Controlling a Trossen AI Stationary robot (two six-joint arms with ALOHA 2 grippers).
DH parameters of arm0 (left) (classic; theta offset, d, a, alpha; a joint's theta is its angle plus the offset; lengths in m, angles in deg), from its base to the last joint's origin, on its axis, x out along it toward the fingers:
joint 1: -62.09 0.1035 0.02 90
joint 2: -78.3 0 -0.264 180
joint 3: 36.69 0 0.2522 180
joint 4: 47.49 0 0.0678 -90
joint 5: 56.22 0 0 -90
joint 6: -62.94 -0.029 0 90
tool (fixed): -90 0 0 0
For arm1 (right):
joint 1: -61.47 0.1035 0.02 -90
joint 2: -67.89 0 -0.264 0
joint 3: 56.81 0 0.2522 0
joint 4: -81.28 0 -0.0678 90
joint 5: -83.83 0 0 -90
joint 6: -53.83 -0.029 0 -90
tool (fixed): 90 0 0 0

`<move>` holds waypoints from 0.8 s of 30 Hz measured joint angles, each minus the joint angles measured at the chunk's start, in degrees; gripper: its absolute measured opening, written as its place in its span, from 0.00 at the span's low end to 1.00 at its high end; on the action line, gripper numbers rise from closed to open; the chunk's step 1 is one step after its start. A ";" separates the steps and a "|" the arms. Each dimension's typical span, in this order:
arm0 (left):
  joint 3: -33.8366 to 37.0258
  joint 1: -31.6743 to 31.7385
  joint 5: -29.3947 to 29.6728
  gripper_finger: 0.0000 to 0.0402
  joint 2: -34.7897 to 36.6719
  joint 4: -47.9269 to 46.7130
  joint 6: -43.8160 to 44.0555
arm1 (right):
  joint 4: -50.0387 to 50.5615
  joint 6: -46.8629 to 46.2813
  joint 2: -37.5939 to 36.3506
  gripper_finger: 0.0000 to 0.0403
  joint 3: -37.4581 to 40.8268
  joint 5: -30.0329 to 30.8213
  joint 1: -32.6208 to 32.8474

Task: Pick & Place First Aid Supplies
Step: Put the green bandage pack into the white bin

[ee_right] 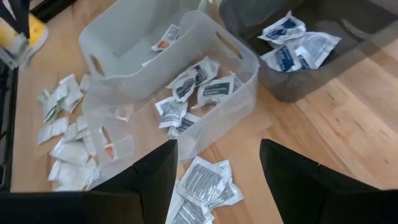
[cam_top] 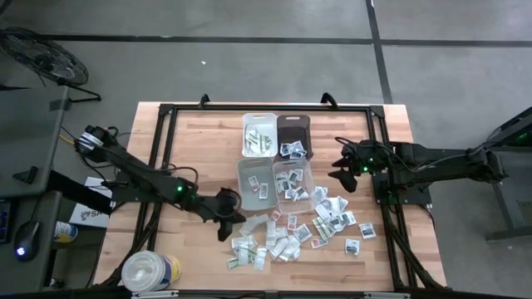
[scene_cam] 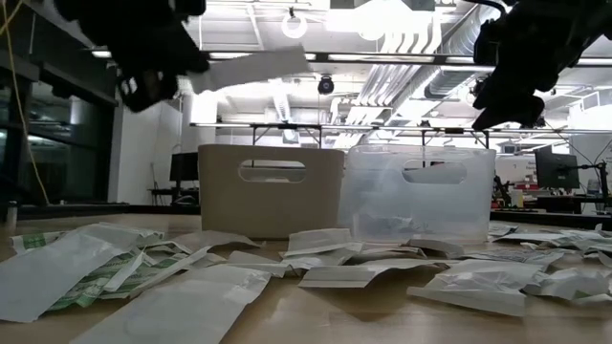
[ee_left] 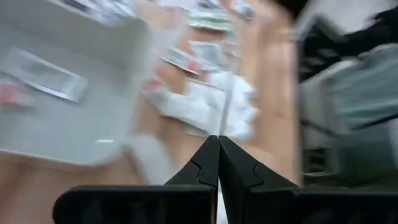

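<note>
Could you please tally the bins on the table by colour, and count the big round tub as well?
White bins: 1
Dark bins: 1
Grey bins: 1
Clear bins: 1
Round tubs: 1
Total: 5

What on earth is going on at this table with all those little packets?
Two robot arms are sorting first aid packets from a loose pile into small bins. The left gripper is shut, apparently pinching a white packet and holding it in the air near the pile. The right gripper hangs open beside the clear bin, which already holds several packets.
</note>
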 joint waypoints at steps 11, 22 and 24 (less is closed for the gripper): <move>-16.38 7.43 23.56 0.00 -0.48 -36.51 -6.42 | -0.35 -4.46 0.00 0.55 -0.02 1.87 0.02; -19.18 25.02 24.96 0.00 -0.48 -37.42 -27.83 | -0.39 -4.63 0.00 0.55 -0.02 2.04 0.00; -19.18 28.12 23.60 0.00 -0.48 -36.96 -30.86 | -0.39 -4.61 0.02 0.55 -0.02 2.52 0.02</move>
